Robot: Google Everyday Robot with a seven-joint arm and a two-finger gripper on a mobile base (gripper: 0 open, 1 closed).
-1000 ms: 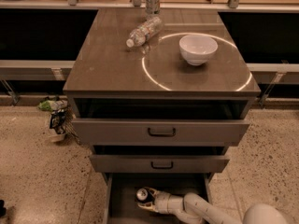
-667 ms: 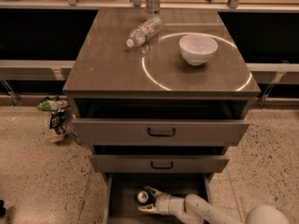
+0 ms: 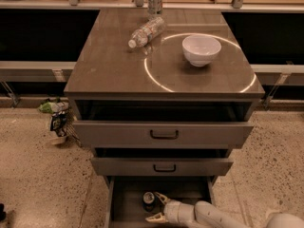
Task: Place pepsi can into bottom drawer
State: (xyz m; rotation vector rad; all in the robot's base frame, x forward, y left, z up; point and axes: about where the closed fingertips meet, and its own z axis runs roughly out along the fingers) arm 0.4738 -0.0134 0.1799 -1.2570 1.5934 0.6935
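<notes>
Inside the bottom drawer point(image 3: 127, 201), the claw point(image 3: 157, 207) gapes beside the pepsi can point(image 3: 148, 200).

1. Grey-brown shallow bottom drawer point(image 3: 124, 199) is pulled out. Front part open from above; rear sits under the middle drawer's front point(image 3: 199, 166) w/ black handle.
2. Small dark blue pepsi can point(image 3: 148, 200) upright on drawer floor, centre-left. Bare grey floor to its left.
3. White two-finger gripper point(image 3: 153, 207) low in the drawer, just right of can, fingers spread. White arm point(image 3: 213, 216) takes up the right side.
4. Top drawer point(image 3: 118, 134) also part-open above.
5. Cabinet top: white bowl point(image 3: 201, 49) at right; clear plastic bottle point(image 3: 146, 32) lying down and silver-white can point(image 3: 155, 2) at back. Front-left bare.
</notes>
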